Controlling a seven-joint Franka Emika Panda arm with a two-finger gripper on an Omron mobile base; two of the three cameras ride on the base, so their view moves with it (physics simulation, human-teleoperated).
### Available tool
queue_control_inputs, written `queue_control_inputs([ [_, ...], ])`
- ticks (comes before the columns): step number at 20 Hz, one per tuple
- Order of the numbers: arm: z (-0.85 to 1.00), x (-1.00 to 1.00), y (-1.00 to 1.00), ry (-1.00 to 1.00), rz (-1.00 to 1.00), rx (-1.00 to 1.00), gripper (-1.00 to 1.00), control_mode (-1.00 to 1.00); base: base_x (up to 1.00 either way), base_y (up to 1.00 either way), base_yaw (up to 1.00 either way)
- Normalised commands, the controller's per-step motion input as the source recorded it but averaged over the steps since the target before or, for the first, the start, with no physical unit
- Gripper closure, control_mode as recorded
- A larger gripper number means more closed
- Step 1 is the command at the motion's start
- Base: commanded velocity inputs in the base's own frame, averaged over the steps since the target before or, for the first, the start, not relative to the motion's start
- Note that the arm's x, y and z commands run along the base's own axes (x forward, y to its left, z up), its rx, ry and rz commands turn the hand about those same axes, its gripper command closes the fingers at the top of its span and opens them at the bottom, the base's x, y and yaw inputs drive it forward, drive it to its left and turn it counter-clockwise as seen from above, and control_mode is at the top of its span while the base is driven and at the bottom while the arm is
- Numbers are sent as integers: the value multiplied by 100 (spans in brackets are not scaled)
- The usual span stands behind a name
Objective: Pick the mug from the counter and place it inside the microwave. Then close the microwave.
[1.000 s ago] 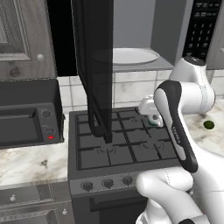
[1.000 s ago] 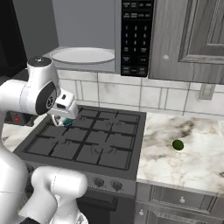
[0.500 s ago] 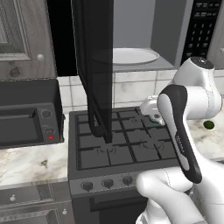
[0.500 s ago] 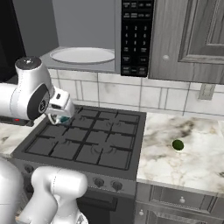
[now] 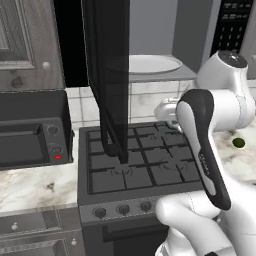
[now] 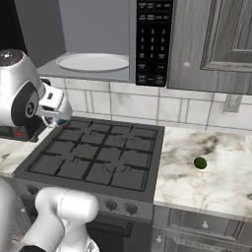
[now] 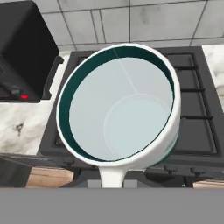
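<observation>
My gripper point(image 6: 55, 115) is shut on the mug point(image 7: 119, 105), holding it by its handle above the back left of the stove. In the hand view the mug's pale inside and teal-green rim face the camera. A sliver of its teal part point(image 6: 63, 121) peeks out under the hand, below the microwave point(image 6: 93, 34). The microwave is open, its dark glass door point(image 5: 107, 75) swung out over the burners and its white round plate point(image 5: 150, 64) bare. The marble counter point(image 6: 211, 172) lies to the right of the stove.
A black gas stove point(image 6: 98, 152) sits under the microwave. A black toaster oven point(image 5: 30, 130) with a red light stands on the left counter. A small dark green round object point(image 6: 200, 163) lies on the right counter. The button panel point(image 6: 153, 42) is on the microwave's right side.
The arm has carried the mug leftward and a little upward over the stove, closer to the open microwave. The grip on it stays shut.
</observation>
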Motion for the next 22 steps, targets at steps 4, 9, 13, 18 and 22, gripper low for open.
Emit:
queue_control_inputs([
  [4, 57, 0, 2, -4, 4, 2, 100, -100, 0, 0, 0],
  [9, 56, -1, 13, -3, 7, 2, 100, -100, 0, 0, 0],
  [13, 32, 0, 9, -10, 7, 4, 100, -100, 0, 0, 0],
  [18, 24, 9, 7, -19, 4, 2, 100, -100, 0, 0, 0],
  [22, 0, 24, 0, -25, 1, 1, 100, -100, 0, 0, 0],
])
